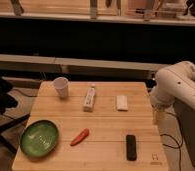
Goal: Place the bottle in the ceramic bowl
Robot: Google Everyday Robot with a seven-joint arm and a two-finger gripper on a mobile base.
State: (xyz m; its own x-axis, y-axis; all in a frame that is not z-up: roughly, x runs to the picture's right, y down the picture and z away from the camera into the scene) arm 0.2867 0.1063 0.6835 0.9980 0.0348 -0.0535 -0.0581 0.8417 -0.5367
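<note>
Bottle (90,97) is lying on its side on the wooden table (106,125), at about 12 o'clock from the table's centre, with its capped neck pointing toward the far edge. It is touching nothing around it, so both of its long sides are appearing free for a grasp across the body. The ceramic bowl (39,137) is sitting at about 8 o'clock, near the front left corner, mouth up and holding nothing, which is leaving its whole centre available as the drop zone. The gripper (156,116) is hanging at about 3 o'clock, just off the table's right edge below the white arm (176,85), well apart from the bottle; whether the claw is wide or narrow cannot be told. The task is judged as not yet begun: the reach is coming first. A white paper cup (61,88) is standing at 11 o'clock, near the bottle's left, and a white block (122,102) is lying at 1 o'clock, between gripper and bottle, so the approach is likely calling for height over the block. A red pepper (80,136) is lying at 7 o'clock, clear of the line from bottle to bowl, and a black object (131,147) is resting at 5 o'clock, clear of that line.
</note>
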